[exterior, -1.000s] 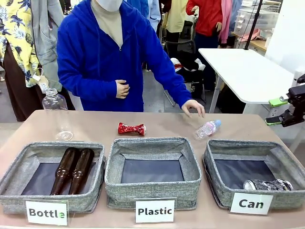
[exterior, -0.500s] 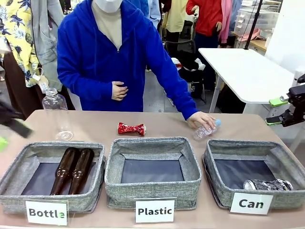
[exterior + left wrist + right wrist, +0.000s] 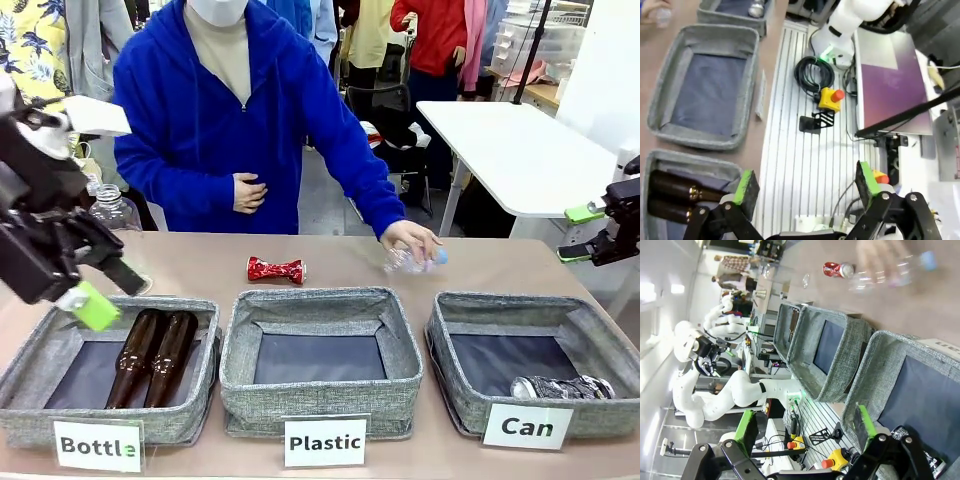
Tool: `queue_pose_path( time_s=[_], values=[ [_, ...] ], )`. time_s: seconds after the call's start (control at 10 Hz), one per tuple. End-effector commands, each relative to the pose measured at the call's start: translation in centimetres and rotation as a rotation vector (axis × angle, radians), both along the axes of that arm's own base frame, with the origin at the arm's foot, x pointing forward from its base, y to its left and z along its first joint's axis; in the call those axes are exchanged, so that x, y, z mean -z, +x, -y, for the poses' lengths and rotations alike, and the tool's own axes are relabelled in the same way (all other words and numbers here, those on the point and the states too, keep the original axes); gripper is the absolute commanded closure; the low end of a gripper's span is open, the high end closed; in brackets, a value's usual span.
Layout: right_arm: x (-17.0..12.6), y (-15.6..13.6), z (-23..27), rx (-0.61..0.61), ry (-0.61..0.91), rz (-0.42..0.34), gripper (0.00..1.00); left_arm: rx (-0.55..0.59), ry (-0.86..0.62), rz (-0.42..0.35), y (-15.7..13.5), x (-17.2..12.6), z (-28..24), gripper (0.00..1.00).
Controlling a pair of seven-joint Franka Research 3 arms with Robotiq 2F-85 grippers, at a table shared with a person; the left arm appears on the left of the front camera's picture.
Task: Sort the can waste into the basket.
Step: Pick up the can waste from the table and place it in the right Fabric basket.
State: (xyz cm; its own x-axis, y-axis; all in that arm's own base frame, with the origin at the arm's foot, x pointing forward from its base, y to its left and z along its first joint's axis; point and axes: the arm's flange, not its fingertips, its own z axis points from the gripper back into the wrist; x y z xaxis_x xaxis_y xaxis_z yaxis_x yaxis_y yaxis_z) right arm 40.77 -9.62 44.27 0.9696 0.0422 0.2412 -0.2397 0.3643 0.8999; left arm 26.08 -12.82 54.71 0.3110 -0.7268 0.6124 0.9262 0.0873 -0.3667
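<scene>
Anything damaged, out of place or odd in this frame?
The red can is crushed, pinched at its middle, lying on the table behind the Plastic basket, outside every bin. The silver can lies inside the Can basket.

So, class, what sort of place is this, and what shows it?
Probably a robotics lab set up for waste sorting: the Bottle bin, Plastic bin and Can basket, a white robot arm, and an emergency-stop button beside coiled cable.
</scene>
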Motion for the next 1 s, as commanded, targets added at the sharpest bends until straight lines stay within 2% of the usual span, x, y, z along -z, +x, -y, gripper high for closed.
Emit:
queue_pose_path(
  time_s=[0.0,0.1,0.2,0.3,0.5,0.6,0.7,0.9],
  values=[
    [-0.3,0.0,0.3,-0.016,0.004,0.012,0.0,-0.005,0.012,0.002,0.3,0.4,1.1,0.0],
    [-0.3,0.0,0.3,-0.016,0.004,0.012,0.0,-0.161,0.06,-0.052,3.2,0.5,2.3,0.0],
    [-0.3,0.0,0.3,-0.016,0.004,0.012,0.0,-0.253,0.116,-0.082,6.5,0.7,3.4,0.0],
    [-0.3,0.0,0.3,-0.016,0.004,0.012,0.0,-0.219,0.107,-0.088,8.7,0.8,3.3,0.0],
    [-0.3,0.0,0.3,-0.016,0.004,0.012,0.0,-0.146,-0.095,-0.096,6.0,-1.1,-5.0,0.0],
    [-0.3,0.0,0.3,-0.016,0.004,0.012,0.0,-0.183,-0.103,-0.1,3.6,-1.4,-9.2,0.0],
    [-0.3,0.0,0.3,-0.016,0.004,0.012,0.0,-0.381,-0.119,-0.111,1.7,-0.9,-13.0,0.0],
    [-0.3,0.0,0.3,-0.016,0.004,0.012,0.0,-0.653,-0.189,-0.143,-3.1,1.1,-18.7,0.0]
  ],
)
